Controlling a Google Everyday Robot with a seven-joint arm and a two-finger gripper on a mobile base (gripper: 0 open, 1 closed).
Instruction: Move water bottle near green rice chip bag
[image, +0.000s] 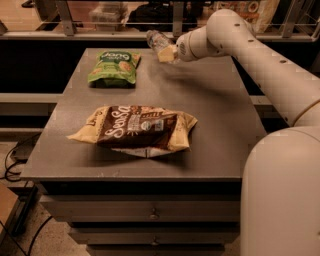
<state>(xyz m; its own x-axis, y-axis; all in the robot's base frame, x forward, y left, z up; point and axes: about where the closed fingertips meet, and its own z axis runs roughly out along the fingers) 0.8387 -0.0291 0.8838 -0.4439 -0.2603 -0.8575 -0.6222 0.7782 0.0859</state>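
The green rice chip bag lies flat at the far left of the grey table. My gripper is at the far middle of the table, to the right of the green bag, shut on the water bottle. The clear bottle is tilted, its cap end pointing up and left, held just above the tabletop. A gap of bare table separates the bottle from the green bag.
A larger brown-and-cream snack bag lies in the middle front of the table. My white arm reaches in from the right over the far right corner. A dark shelf with rails runs behind the table. Drawers sit under the front edge.
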